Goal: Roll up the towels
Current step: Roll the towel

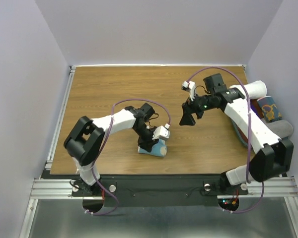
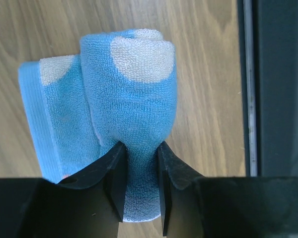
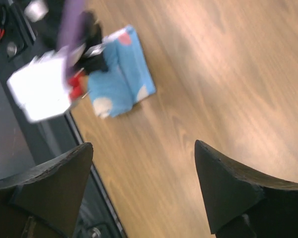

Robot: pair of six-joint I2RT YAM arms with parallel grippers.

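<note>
The light blue towel [image 1: 159,147] with pale dots lies rolled up near the table's front edge. In the left wrist view the light blue towel [image 2: 131,109] is a tight roll beside a flat flap. My left gripper [image 2: 139,163] is shut on one end of the roll, pinching it between both fingers; it also shows in the top view [image 1: 148,145]. My right gripper [image 1: 187,119] hangs open and empty above the middle of the table; its fingers [image 3: 228,183] are spread wide. The right wrist view shows the blue towel [image 3: 124,79] far off. The mustard-yellow towel is not clearly in view.
Rolled cloths lie stacked off the table's right edge: a white one [image 1: 256,89], a dark patterned one [image 1: 269,110] and a grey one [image 1: 280,129]. The dark front rail [image 2: 275,89] runs close beside the blue towel.
</note>
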